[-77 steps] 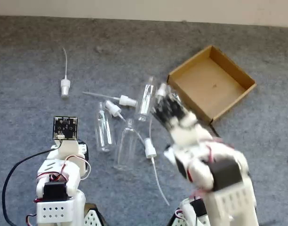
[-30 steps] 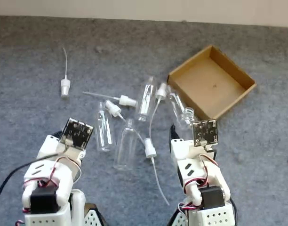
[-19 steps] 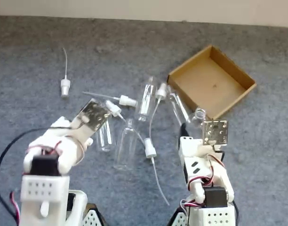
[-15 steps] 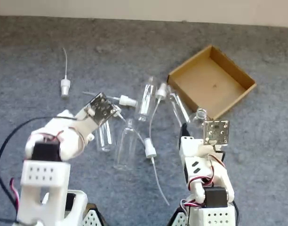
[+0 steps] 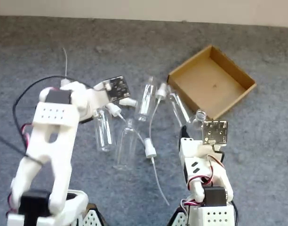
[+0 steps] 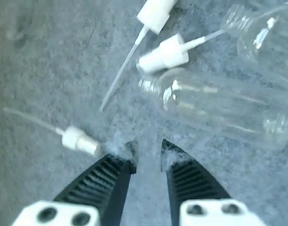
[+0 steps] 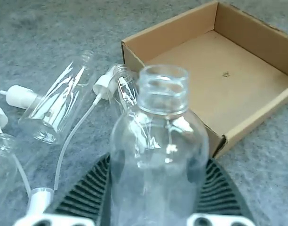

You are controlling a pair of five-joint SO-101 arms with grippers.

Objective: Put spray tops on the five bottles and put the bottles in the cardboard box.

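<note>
My right gripper (image 7: pixel 156 188) is shut on a clear bottle (image 7: pixel 158 150), held upright with its neck bare, just in front of the cardboard box (image 7: pixel 219 70). From above, that bottle (image 5: pixel 199 116) stands off the near corner of the box (image 5: pixel 212 82). My left gripper (image 6: pixel 148 151) is open a little, tips down above the carpet, nothing between them. A white spray top (image 6: pixel 80 140) lies just beside one fingertip. Two more spray tops (image 6: pixel 165 52) and a lying bottle (image 6: pixel 219 106) are just beyond. The left arm (image 5: pixel 83 101) stretches out over the pile.
Other clear bottles (image 5: pixel 103 129), (image 5: pixel 126 143), (image 5: pixel 145 99), (image 5: pixel 178 107) lie mid-table on grey carpet. Loose spray tops (image 5: pixel 127 100), (image 5: pixel 113 108), (image 5: pixel 161 89), (image 5: pixel 149 149) lie among them, long tubes trailing. The box is empty inside.
The left arm rose from the near edge and swung out over the spray tops. The right arm earlier drew back with the bottle and has since moved down and sideways.
</note>
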